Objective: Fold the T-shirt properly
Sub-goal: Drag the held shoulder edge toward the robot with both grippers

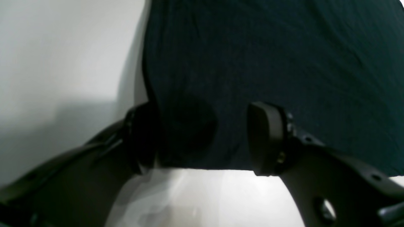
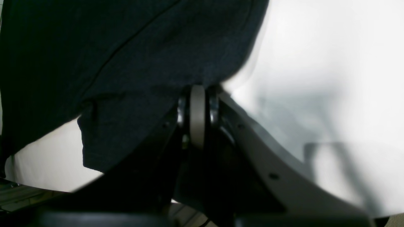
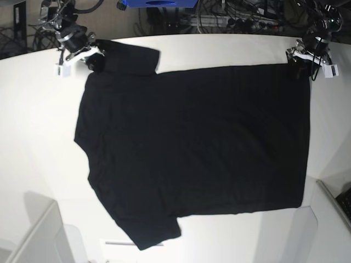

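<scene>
T-shirt (image 3: 192, 148) spread on table (image 3: 33, 137) — left gripper (image 1: 202, 135) jaws spread at its 1 o'clock corner; right gripper (image 2: 197, 104) jaws pinching its 11 o'clock sleeve.

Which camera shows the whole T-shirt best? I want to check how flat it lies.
The base view: the T-shirt is seen whole, spread on the table, both sleeves visible. The left wrist view shows only a corner; the right wrist view shows only one edge, close up.

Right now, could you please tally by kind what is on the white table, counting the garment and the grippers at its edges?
Black T-shirt: 1
Grippers, left gripper open and right gripper shut on the T-shirt: 2
Total: 3
</scene>
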Motion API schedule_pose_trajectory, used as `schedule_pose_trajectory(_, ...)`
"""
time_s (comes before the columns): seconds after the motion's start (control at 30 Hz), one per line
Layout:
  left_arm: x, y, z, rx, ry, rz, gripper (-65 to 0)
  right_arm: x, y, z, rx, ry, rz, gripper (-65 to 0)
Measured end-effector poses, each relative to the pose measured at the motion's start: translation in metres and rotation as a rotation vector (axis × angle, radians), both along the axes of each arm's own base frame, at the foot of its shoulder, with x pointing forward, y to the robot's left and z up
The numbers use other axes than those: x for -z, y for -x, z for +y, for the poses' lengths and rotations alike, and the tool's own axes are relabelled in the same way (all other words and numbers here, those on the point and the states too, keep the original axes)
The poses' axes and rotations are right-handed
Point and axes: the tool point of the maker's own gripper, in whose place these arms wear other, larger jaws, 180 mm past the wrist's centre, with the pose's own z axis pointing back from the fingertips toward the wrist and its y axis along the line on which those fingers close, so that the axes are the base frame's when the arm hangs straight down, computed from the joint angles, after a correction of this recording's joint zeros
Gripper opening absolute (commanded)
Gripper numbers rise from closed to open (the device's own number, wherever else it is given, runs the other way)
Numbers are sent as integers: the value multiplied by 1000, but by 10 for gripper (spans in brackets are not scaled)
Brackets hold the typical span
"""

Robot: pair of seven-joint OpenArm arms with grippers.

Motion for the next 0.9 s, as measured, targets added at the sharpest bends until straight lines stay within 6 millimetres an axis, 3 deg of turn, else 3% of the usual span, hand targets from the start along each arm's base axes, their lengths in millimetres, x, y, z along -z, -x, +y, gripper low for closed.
schedule_pose_trajectory(0.23, 8, 0, 1, -18, 25, 10, -556, 0, 0, 0, 0, 0, 0, -650)
schedule_pose_trajectory(0.33, 10, 1, 0, -18, 30, 16, -650, -1, 0, 0, -2, 2, -2, -650)
schedule_pose_trajectory(0.6, 9, 3, -1, -7, 22, 27, -650, -8, 9, 0, -33, 40, 22, -650)
schedule_pose_trajectory(0.9, 11, 25, 1, -4, 10, 59, -650, -9, 19, -1, -38, 54, 42, -650)
